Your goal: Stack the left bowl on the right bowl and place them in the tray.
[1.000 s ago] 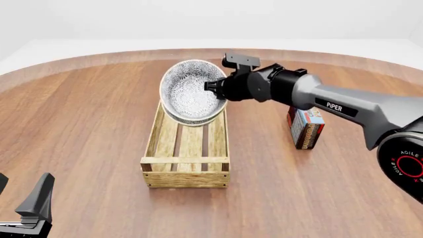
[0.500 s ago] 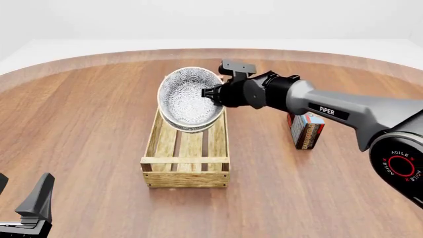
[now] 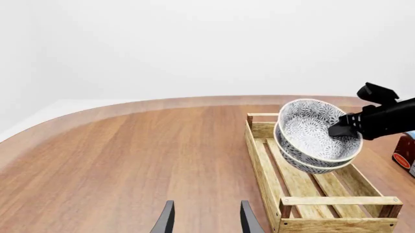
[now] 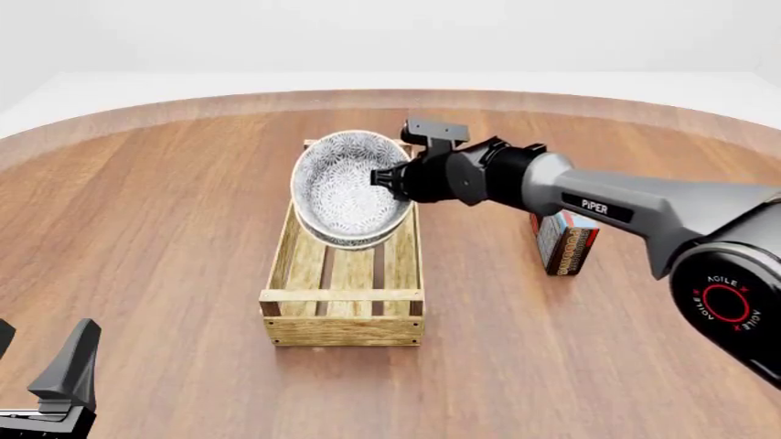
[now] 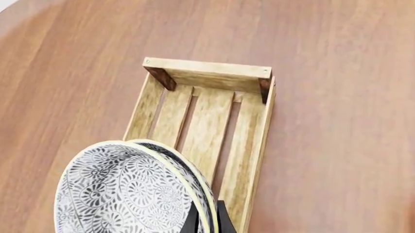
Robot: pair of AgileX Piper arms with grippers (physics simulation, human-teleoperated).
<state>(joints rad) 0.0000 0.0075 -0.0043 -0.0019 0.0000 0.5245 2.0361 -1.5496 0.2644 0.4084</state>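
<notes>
Two grey-and-white patterned bowls (image 4: 346,187) are nested one inside the other and tilted steeply. They hang over the far half of the light-wood tray (image 4: 347,293). My right gripper (image 4: 386,178) is shut on their right rim. The left wrist view shows the stacked bowls (image 3: 316,135) above the tray (image 3: 304,187), with the right gripper (image 3: 343,129) at their edge. In the right wrist view the bowls (image 5: 129,194) sit close in front, and the tray (image 5: 207,111) lies below them. My left gripper (image 4: 37,366) rests open at the near left, its fingers (image 3: 167,219) holding nothing.
A small blue-and-red carton (image 4: 564,240) stands upright to the right of the tray, under my right arm. The wooden table (image 4: 159,229) stretches to the left of the tray.
My right gripper has carried the nested bowls slightly left and lower over the tray's far half. The left arm has not moved.
</notes>
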